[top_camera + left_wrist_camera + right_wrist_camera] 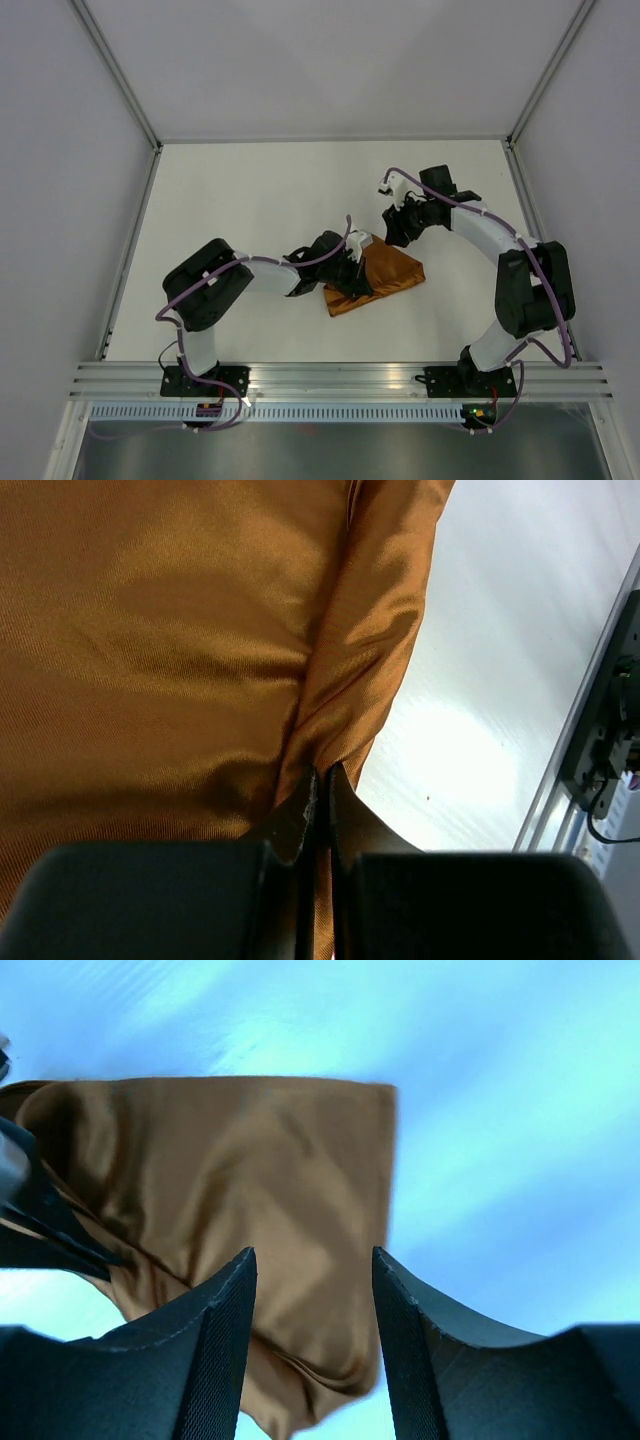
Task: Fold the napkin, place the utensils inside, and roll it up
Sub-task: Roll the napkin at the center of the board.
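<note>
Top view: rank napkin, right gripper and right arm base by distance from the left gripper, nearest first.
1. napkin: pinched in the shut left gripper, lying to its right.
2. right gripper: open, at the napkin's far side.
3. right arm base: at the near edge, right side.

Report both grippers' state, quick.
Left gripper: shut, pinching a fold of the napkin.
Right gripper: open, holding nothing.
</note>
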`<action>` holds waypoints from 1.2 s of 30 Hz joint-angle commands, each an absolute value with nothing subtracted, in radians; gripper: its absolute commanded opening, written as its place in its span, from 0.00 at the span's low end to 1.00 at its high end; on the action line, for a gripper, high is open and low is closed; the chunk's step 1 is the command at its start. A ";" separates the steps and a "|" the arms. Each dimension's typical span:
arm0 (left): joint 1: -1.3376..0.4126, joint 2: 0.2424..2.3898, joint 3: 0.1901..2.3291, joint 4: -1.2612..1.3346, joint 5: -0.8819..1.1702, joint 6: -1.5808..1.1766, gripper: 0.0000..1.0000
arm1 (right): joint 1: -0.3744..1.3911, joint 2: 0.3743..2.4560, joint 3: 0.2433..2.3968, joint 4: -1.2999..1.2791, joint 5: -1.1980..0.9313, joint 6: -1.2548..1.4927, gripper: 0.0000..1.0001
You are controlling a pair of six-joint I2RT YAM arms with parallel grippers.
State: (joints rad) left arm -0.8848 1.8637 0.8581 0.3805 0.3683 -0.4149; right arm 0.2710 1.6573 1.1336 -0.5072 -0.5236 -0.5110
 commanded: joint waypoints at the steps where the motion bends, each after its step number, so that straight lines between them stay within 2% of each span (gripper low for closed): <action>1: -0.859 1.957 0.848 -0.029 0.379 -0.445 0.02 | 0.174 1.579 1.175 -0.511 -0.625 -0.518 0.56; 8: -0.807 2.008 0.887 -0.126 0.480 -0.474 0.02 | 0.156 1.342 1.020 -0.543 -0.687 -0.663 0.58; 12: -0.776 2.037 0.910 -0.175 0.538 -0.477 0.02 | 0.160 1.257 0.939 -0.621 -0.742 -0.854 0.58; 15: -0.752 2.058 0.919 -0.209 0.589 -0.488 0.02 | 0.196 1.177 0.833 -0.626 -0.701 -0.945 0.58; 22: -0.733 2.072 0.916 -0.253 0.617 -0.532 0.02 | 0.500 0.974 0.527 -0.376 -0.456 -0.940 0.62; 36: -0.732 2.125 0.943 -0.302 0.660 -0.566 0.02 | 0.848 1.014 0.405 -0.184 -0.219 -0.914 0.63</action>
State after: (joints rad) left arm -0.7231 2.0239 1.0019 -0.0540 0.9081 -0.5697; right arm 0.8074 1.0058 0.4198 -0.2520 -0.2951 -0.9195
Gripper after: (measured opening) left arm 0.040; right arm 0.629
